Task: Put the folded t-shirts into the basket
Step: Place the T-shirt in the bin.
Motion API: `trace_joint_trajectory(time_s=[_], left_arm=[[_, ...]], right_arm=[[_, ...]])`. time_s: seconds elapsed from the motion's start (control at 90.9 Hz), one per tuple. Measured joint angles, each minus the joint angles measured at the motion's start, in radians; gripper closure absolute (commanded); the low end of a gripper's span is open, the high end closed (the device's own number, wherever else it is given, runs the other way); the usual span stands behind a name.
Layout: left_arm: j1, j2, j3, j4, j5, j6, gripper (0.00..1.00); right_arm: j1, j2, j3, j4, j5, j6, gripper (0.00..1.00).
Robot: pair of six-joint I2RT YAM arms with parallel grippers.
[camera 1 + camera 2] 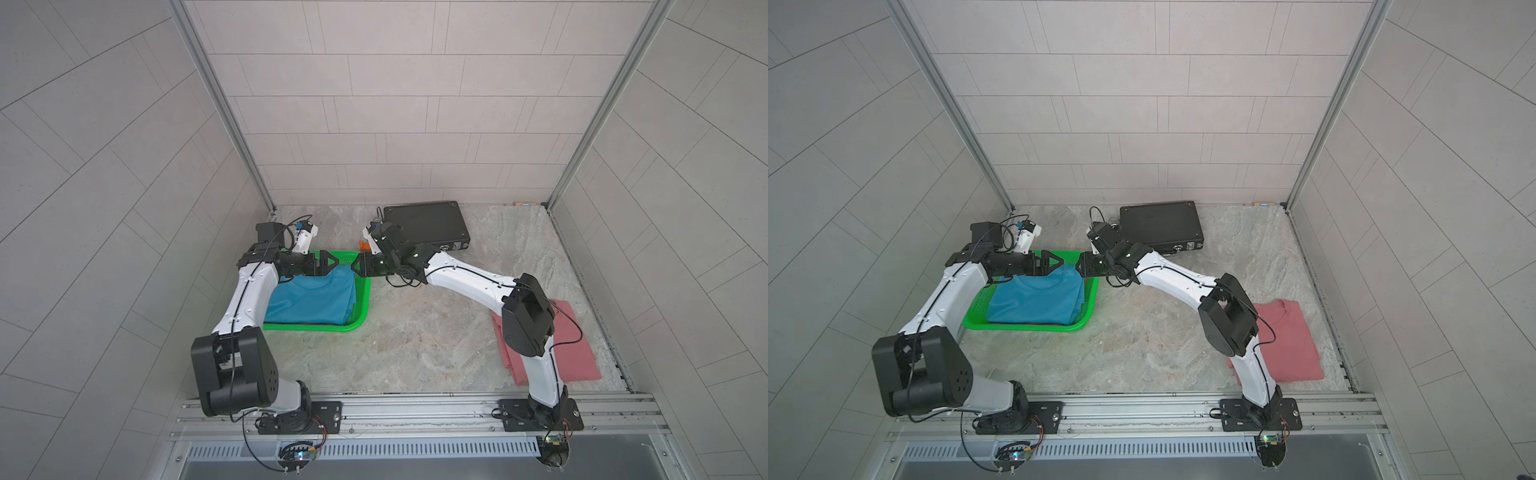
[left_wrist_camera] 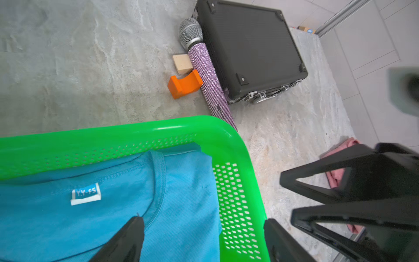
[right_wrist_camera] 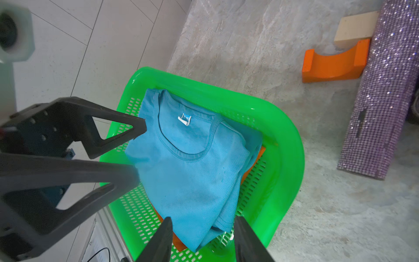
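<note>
The sky blue folded cloth t-shirt lies inside the bright green perforated plastic basket, on top of the orange folded t-shirt, of which only edges show. The dusty pink folded cloth t-shirt lies on the grey stone-patterned surface, well apart from the basket and partly under the right arm. The left hand and the right hand hover over the far side of the basket, each with jaws apart and empty, tips almost facing. I think they could knock together when they move away. The pink one could unfold if only its top layer is pinched, and the pile may then rise above the rim. The blue and pink collars point to the far wall. The blue one's long axis runs left to right, the pink one's near to far, a little slanted.
</note>
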Motion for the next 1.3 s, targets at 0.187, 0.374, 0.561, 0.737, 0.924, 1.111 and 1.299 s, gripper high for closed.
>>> trace_joint_trajectory(time_s=[0.187, 0.374, 0.561, 0.737, 0.924, 1.111, 1.299], left_arm=[[-0.012, 0.024, -0.020, 0.004, -0.041, -0.008, 0.26], [-0.020, 0.024, -0.020, 0.016, -0.101, -0.019, 0.31], [-0.021, 0.006, -0.045, 0.028, -0.151, -0.016, 0.31], [-0.021, 0.005, -0.055, 0.032, -0.187, -0.010, 0.31], [-0.021, 0.005, -0.066, 0.031, -0.205, 0.001, 0.31], [-0.021, 0.005, -0.070, 0.032, -0.216, 0.006, 0.31], [-0.021, 0.008, -0.070, 0.039, -0.215, 0.003, 0.31]], right_arm=[[0.031, 0.024, 0.018, -0.016, 0.015, 0.107, 0.55], [0.033, 0.117, 0.062, -0.065, -0.009, 0.223, 0.71], [0.037, 0.167, 0.066, -0.105, 0.002, 0.316, 0.88], [0.051, 0.222, 0.149, -0.148, 0.058, 0.335, 0.88], [0.073, 0.225, 0.177, -0.200, 0.164, 0.329, 0.85], [0.085, 0.248, 0.251, -0.282, 0.238, 0.291, 0.75], [0.086, 0.286, 0.308, -0.324, 0.246, 0.265, 0.91]])
